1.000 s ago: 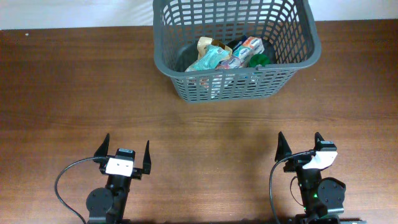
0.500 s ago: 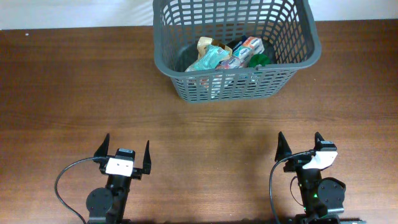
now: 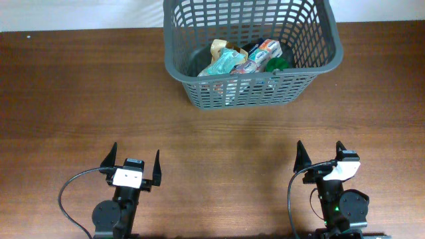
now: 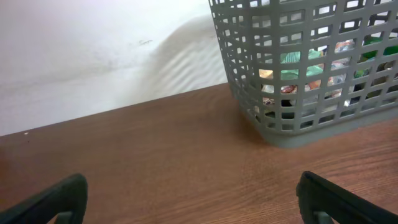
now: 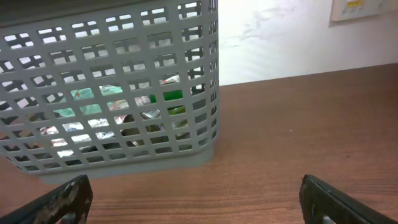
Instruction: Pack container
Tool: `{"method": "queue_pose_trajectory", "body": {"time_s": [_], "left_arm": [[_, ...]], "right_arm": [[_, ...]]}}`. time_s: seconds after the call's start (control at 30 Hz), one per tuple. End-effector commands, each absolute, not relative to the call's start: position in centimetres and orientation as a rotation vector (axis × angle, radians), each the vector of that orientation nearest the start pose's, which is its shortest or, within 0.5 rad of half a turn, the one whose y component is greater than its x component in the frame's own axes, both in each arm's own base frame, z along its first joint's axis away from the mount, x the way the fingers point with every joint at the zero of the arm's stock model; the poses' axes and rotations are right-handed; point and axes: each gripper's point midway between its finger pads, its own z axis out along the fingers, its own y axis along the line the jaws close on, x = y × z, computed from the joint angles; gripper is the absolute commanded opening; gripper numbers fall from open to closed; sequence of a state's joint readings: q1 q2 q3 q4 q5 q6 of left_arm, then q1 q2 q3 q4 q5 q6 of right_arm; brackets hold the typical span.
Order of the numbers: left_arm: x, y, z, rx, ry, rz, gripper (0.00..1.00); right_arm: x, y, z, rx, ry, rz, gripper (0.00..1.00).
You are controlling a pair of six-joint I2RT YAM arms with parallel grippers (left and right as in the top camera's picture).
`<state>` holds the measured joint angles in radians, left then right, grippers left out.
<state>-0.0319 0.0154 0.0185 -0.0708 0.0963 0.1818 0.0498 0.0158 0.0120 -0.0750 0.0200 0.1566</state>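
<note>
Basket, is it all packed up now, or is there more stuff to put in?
It looks nearly finished. Done: the basket holds colourful packets and something green. In hand: nothing. The left hand and right hand are both open and empty, well apart from the basket. Left: I see no loose items on the table, so there is probably nothing more to pack.

Black arms bear white plates, pointed fingers, seemingly black cables.
</note>
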Motion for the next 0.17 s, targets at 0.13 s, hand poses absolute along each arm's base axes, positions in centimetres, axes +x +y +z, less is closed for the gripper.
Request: {"method": "queue_pose_trajectory", "body": {"time_s": [0.13], "left_arm": [[24.48, -2.36, 15.95, 0.237, 1.621, 0.034, 0.99]], "right_arm": [[24.60, 1.27, 15.32, 0.086, 1.660, 0.152, 0.99]]}}
